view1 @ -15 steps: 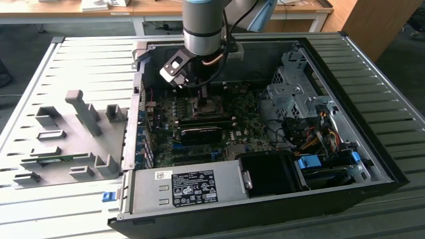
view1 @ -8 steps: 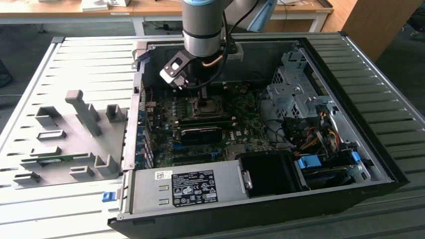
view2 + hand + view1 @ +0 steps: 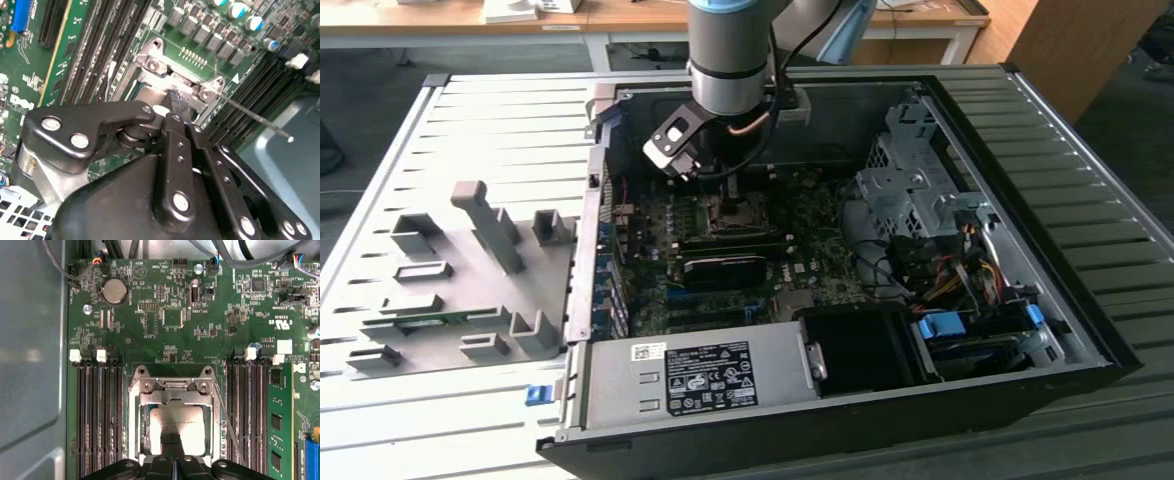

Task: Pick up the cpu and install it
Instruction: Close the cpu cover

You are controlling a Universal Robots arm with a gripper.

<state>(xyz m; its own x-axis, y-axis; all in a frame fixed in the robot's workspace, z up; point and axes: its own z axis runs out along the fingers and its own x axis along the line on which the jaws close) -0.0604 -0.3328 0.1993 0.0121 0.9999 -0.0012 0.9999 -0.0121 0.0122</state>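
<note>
Install step in hand, by the look of it, with the picking up already done. Reaching down into the open computer case (image 3: 1067, 130) on the slatted bench (image 3: 494, 110), well apart from the grey fixture blocks (image 3: 487, 225) on the exterior view's left. Holding the end effector (image 3: 173, 446) directly over the socket on the motherboard (image 3: 165, 315), tips drawn together with barely a hairline between them. Nothing visibly clamped there.

Lying flat, silver plate up: the cpu (image 3: 177, 417), inside the socket frame (image 3: 172, 386) and square to its sides as far as can be judged. Same pairing in the second wrist view, end effector (image 3: 176, 102) just beside the cpu (image 3: 149, 94). Tips over the chip's near edge in both wrist views; impossible to tell whether touching or just above.

Standing free beside the frame: the thin retention lever (image 3: 227, 425), apparently unlatched, so nothing locked down yet.

Calls, on this reading, for care over seating: chip level, corners inside the frame, no tilt, and only light, straight-down contact on a delicate socket.
</note>
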